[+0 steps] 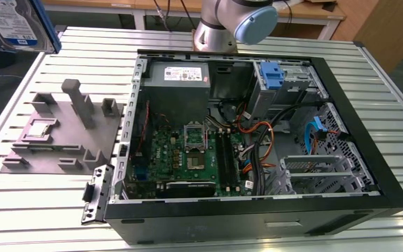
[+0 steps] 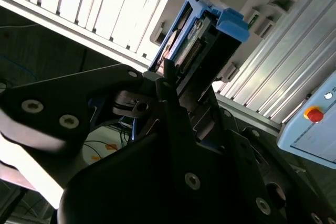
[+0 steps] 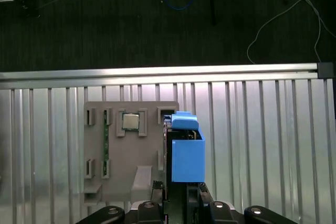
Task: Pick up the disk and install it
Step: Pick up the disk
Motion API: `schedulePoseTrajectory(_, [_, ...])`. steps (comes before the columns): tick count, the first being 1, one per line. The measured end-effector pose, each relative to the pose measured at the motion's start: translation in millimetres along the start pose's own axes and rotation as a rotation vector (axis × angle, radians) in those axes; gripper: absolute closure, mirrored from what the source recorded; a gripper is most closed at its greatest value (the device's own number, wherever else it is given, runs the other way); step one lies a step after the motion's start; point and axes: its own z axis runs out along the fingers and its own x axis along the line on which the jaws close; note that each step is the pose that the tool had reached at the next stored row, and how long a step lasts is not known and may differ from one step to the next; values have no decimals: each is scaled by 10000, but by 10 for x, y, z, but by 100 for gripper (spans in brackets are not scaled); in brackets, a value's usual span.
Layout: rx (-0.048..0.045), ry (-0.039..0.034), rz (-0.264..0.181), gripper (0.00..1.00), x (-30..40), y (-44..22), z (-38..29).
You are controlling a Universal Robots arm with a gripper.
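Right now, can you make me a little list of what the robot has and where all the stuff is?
held thing: disk in its blue bracket
gripper: gripper shut on the disk
where the disk is: lifted in the air, over the edge of the grey holder
in the holder: a small square chip
table: slatted metal table, holder and case rest on it
computer case: computer case open, motherboard showing
disk installed: not yet
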Motion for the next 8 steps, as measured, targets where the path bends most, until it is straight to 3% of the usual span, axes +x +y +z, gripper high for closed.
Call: schedulePoseTrajectory(8, [0, 0, 0, 65, -2, -26, -2])
